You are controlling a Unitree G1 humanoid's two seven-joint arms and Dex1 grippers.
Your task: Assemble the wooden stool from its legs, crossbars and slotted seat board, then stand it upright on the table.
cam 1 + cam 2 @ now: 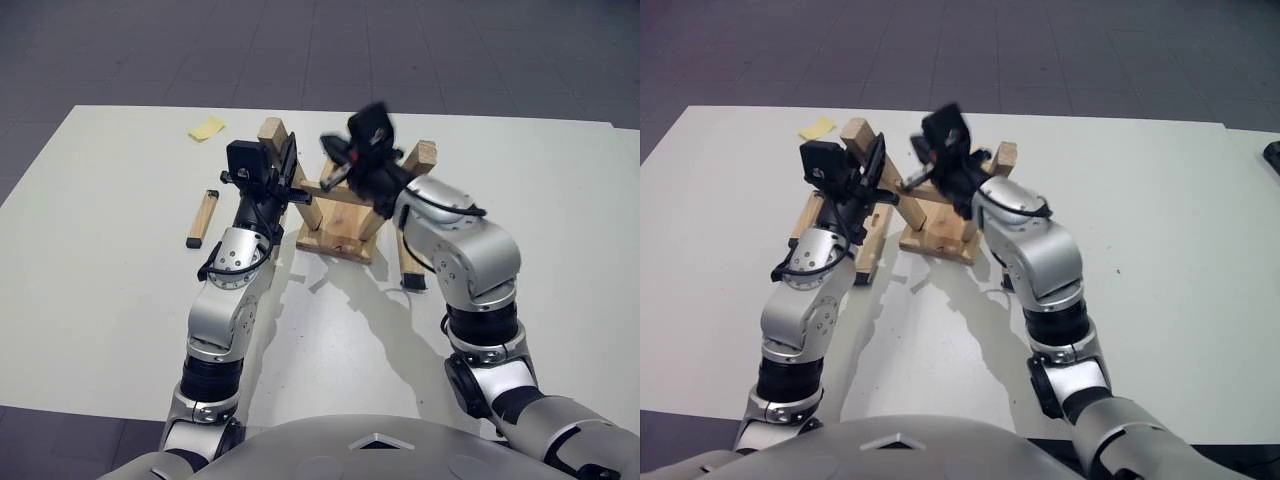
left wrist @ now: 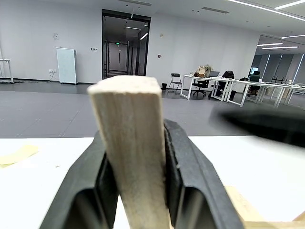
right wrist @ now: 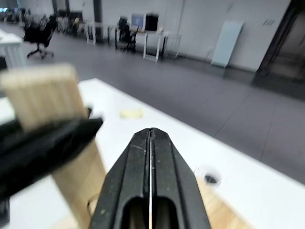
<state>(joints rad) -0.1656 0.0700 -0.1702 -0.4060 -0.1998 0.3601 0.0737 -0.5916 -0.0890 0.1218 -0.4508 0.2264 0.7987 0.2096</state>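
The partly built stool stands upside down at the table's middle, its seat board (image 1: 335, 243) flat on the tabletop. Two legs (image 1: 422, 155) rise from it, joined by a crossbar (image 1: 335, 192). My left gripper (image 1: 288, 162) is shut on the left leg (image 2: 131, 143), near its top end. Just right of it, above the crossbar, my right gripper (image 1: 337, 168) is shut with nothing between its fingers (image 3: 138, 162). In the right wrist view that held leg (image 3: 50, 100) stands close by, with the left gripper's black finger across it.
A loose wooden bar (image 1: 203, 217) with dark ends lies on the table left of my left arm. Another bar (image 1: 408, 265) lies by the right forearm. A yellow note (image 1: 207, 127) sits near the far edge. The white table (image 1: 100, 300) is bare in front.
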